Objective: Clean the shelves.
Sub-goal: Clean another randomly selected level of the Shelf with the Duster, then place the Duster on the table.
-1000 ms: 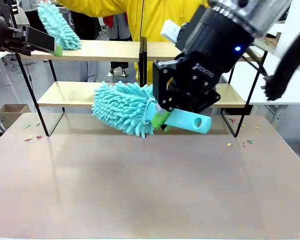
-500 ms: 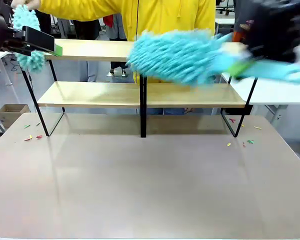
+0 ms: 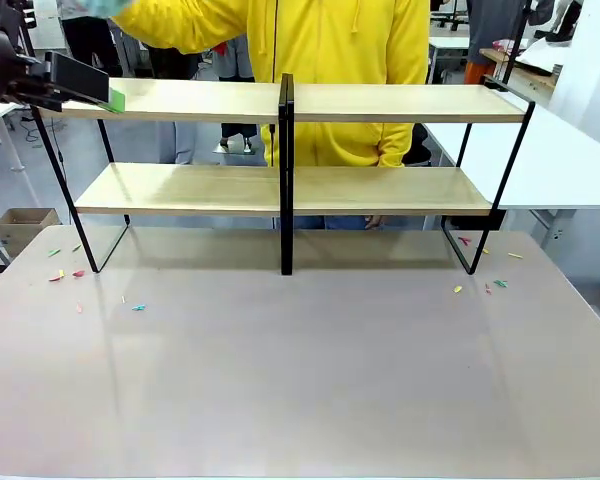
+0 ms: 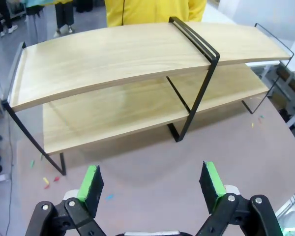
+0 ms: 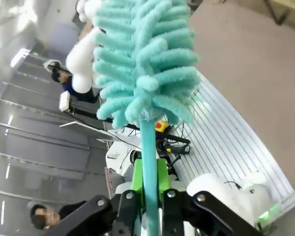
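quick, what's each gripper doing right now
Left gripper: open, holding nothing, facing the shelves.
Right gripper: shut on the teal duster, clamped on its handle.

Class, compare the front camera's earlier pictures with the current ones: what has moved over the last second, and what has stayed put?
The right tool, shut on the teal duster, swept up from the lower shelf and out of the front picture to the right. The person's duster also left the top board. A new scrap lies on the tabletop. The shelves and the open left tool stayed put.
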### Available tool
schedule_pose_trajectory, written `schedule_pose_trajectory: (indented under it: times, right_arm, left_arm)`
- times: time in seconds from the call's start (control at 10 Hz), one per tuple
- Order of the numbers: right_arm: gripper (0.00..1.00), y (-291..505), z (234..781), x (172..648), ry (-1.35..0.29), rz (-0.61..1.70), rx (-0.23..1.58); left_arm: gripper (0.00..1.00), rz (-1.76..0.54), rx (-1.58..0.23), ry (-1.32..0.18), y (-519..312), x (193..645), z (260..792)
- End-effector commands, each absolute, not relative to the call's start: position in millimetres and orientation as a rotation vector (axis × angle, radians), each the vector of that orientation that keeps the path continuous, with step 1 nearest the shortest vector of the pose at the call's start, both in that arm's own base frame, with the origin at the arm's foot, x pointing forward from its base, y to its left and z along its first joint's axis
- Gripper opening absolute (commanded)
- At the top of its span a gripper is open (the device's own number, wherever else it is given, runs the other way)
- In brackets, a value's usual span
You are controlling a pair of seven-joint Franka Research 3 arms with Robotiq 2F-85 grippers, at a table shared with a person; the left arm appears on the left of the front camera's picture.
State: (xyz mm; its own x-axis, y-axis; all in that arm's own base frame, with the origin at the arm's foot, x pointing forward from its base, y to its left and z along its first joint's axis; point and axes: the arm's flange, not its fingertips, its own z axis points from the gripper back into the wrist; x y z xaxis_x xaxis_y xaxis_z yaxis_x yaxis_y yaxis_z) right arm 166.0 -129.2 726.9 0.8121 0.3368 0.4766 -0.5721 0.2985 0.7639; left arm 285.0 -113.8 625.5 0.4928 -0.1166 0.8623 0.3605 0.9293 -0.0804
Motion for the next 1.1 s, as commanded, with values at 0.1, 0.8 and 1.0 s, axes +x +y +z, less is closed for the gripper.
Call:
schedule_pose_trajectory:
  times: [0.1, 0.8, 1.0]
  right_arm:
    - [0.12, -122, 683, 202, -0.398, 0.359, 1.167]
    - [0.12, -138, 715, 173, -0.254, 0.583, 1.132]
    - [0.12, -138, 715, 173, -0.254, 0.583, 1.132]
  left_arm:
    - [1.00, -0.294, -0.267, -1.017, -113, 285, 625]
    - [1.00, -0.294, -0.267, -1.017, -113, 285, 625]
    - [1.00, -0.294, -0.267, -1.017, -113, 285, 625]
